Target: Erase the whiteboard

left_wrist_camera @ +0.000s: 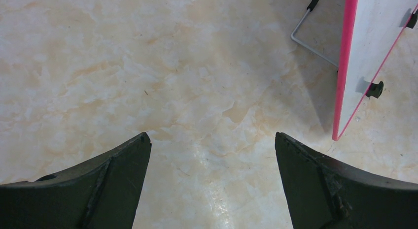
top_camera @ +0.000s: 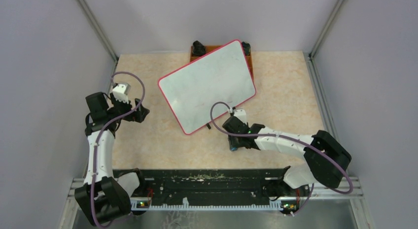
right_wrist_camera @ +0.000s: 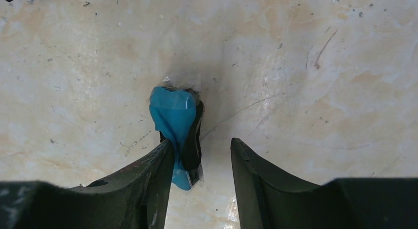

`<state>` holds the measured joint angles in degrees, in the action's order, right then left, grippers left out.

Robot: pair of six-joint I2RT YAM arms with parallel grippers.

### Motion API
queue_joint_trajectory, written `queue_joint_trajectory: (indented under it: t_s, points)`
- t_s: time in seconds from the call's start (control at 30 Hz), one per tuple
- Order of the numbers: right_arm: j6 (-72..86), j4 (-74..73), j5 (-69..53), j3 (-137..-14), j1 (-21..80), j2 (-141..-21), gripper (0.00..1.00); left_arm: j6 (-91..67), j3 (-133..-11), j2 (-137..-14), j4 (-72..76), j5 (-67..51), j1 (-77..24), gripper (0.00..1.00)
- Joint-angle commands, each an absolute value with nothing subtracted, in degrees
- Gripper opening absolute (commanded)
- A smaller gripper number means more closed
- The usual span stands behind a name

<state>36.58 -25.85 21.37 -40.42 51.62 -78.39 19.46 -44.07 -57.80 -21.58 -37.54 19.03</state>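
From above: can see a white board (top_camera: pixel 207 86) with a red rim, lying crooked on the table (top_camera: pixel 286 91), its far edge covering part of a brown tray (top_camera: pixel 213 48). Looks white all over, with only faint grey smears. Left of the board and well apart from it, the left claw (top_camera: pixel 139 114), pointing toward the board. Just beside the board's near corner, the right claw (top_camera: pixel 235 144), pointing down at the table. From the left wrist: left claw (left_wrist_camera: pixel 212 136) spread wide, with only bare table (left_wrist_camera: pixel 148 66) between the two dark fingers (left_wrist_camera: pixel 108 184) and nothing held. Up in the right corner, the board (left_wrist_camera: pixel 379 42) again, seen from its upper side, near edge lifted off the table. Can see its pink-red rim, two small black feet (left_wrist_camera: pixel 374 89) and a thin wire (left_wrist_camera: pixel 315 42) leg beneath the board. From the right wrist: right claw (right_wrist_camera: pixel 202 141) partway open, down close to the table (right_wrist_camera: pixel 320 66). Between the fingers, a blue thing (right_wrist_camera: pixel 172 115) with a black side, in a clear wrap, leaning on one finger (right_wrist_camera: pixel 148 175). A strip of bare table between the blue thing and the other finger (right_wrist_camera: pixel 256 175), so not squeezed from both sides.
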Motion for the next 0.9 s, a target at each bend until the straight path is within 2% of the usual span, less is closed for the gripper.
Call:
queue_joint_trajectory:
  t_s: [0.0, 0.13, 0.37, 0.87]
  points:
    - [37.4, -25.4, 19.8, -40.2, 52.5, -75.5, 0.47, 20.4, -43.3, -56.8, -22.1, -38.8, 19.3, 1.0]
    - [37.3, -29.7, 23.3, -41.0, 52.5, -71.3, 0.48, 20.3, -43.2, -56.8, -22.1, -39.2, 19.3, 1.0]
    - [36.7, -29.1, 23.1, -38.3, 52.5, -64.4, 0.49, 20.3, -42.9, -56.9, -22.1, -39.4, 19.4, 1.0]
    - [38.1, -30.8, 26.8, -37.2, 52.5, -63.9, 0.48, 20.9, -42.8, -56.8, -22.8, -39.8, 19.5, 1.0]
